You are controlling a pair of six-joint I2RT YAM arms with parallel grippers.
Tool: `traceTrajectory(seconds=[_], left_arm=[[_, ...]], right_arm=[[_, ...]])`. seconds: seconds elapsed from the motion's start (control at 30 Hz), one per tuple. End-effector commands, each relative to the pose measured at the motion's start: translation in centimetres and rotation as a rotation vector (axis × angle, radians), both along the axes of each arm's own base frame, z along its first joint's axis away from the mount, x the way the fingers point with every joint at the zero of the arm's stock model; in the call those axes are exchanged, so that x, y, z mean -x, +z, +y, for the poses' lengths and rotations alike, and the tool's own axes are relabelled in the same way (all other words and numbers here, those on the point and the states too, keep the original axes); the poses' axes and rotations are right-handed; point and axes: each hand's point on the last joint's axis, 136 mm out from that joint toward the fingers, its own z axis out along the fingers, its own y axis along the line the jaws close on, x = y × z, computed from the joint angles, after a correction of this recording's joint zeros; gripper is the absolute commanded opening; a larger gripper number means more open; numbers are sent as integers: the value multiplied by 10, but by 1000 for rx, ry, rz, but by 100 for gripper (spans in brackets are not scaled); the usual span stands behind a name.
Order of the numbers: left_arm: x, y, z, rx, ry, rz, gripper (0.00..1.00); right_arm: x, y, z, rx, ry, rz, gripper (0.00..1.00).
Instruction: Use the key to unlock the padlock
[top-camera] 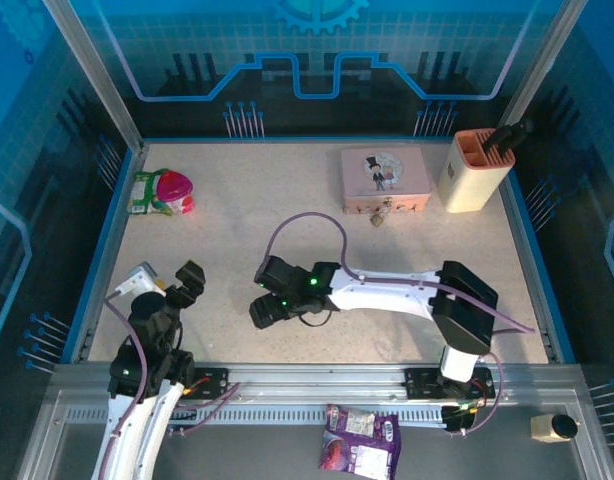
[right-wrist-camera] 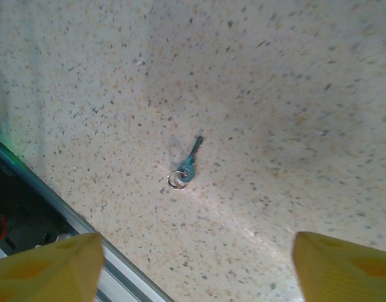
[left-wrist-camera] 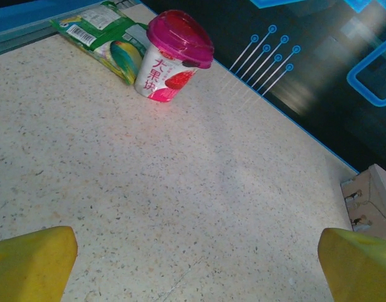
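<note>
The key [right-wrist-camera: 188,165], a small dark sliver with a silver ring at its head, lies flat on the speckled table in the right wrist view. My right gripper [right-wrist-camera: 194,255] hovers over it, yellow fingers [right-wrist-camera: 48,267] wide apart and open, nothing between them; the key sits ahead of the gap. From above, the right gripper [top-camera: 263,306] is low near the table's front centre. The brass padlock [top-camera: 379,215] lies far off, at the front of the pink tin. My left gripper [top-camera: 187,280] stands open at the front left, over bare table [left-wrist-camera: 196,251].
The pink tin [top-camera: 384,178] and a beige holder [top-camera: 472,170] stand at the back right. A pink yoghurt cup [left-wrist-camera: 174,56] and green packet [left-wrist-camera: 108,38] sit at the back left. The table's metal front rail [right-wrist-camera: 67,217] runs close to the key.
</note>
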Motion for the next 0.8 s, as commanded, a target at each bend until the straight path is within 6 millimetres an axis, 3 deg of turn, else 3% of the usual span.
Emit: traceTrajectory(seconds=[0.0,0.4,0.77], left_arm=[[4,-1,5,23,39,0,99],[6,1,5,37,43,0,99],[6,2,4,44,38,-3,99]], right_arm=[[13,-20,-1,77,-9,117,70],[3,-48,26,109,-12,206,48],[-3,-61,31,137,-44,222,37]])
